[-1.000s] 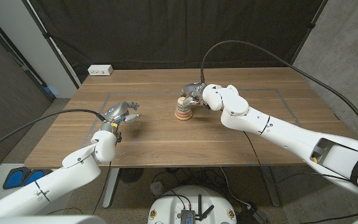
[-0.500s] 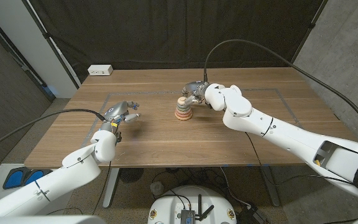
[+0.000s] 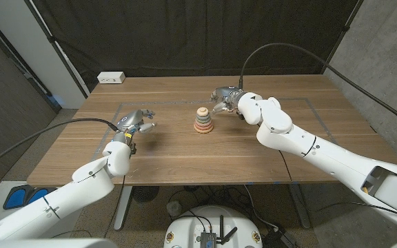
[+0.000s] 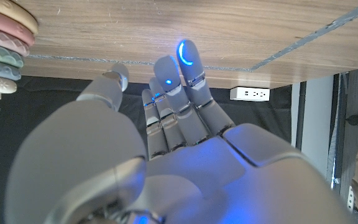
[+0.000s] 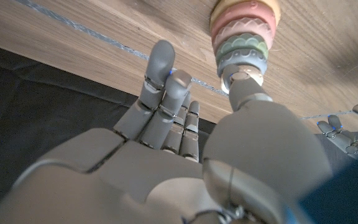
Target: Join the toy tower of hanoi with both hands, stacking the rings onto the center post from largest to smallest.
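Ring tower is seen upright at frame center on the table, long axis vertical, narrow end up. Right hand is held just right of it, fingers apart, nothing gripped. Left hand is seen at left, well apart, fingers loosely spread, empty.

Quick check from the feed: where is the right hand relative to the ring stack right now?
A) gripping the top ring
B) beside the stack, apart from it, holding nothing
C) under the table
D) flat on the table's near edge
B: in the head view the right hand is beside the ring stack with a gap between them, fingers apart and holding nothing.
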